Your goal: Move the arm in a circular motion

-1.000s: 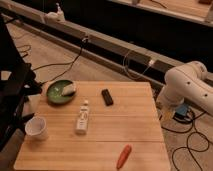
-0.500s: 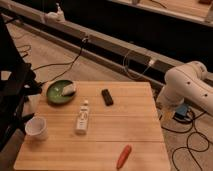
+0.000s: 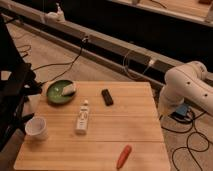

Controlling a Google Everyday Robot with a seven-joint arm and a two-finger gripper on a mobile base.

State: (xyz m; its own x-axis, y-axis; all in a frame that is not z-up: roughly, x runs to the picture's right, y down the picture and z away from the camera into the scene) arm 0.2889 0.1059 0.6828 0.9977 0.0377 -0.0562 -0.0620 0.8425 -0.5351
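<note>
over at the right edge of the frame, the arm (image 3: 187, 85) shows as thick glossy white segments with a bulbous joint. it stands beside the right edge of the table (image 3: 135, 127), apart from everything on it, and it runs out of the frame at the right. the tool does not show in this view, so i cannot tell whether it is spread or pressed together. below the arm a small blue object (image 3: 181, 111) lies on the floor among dark cables (image 3: 192, 132). on the wooden table, a green plate (image 3: 54, 95) sits at the upper left corner with a pale white item (image 3: 68, 89) resting on its right side. a small black block (image 3: 107, 96) lies near the table's upper middle, and a white bottle (image 3: 82, 118) lies on its side just below and left of it. a white cup (image 3: 36, 128) stands upright at the left edge, and an orange-red vegetable (image 3: 124, 156) lies near the lower edge. a dark frame (image 3: 12, 95) fills the left side of the frame.
</note>
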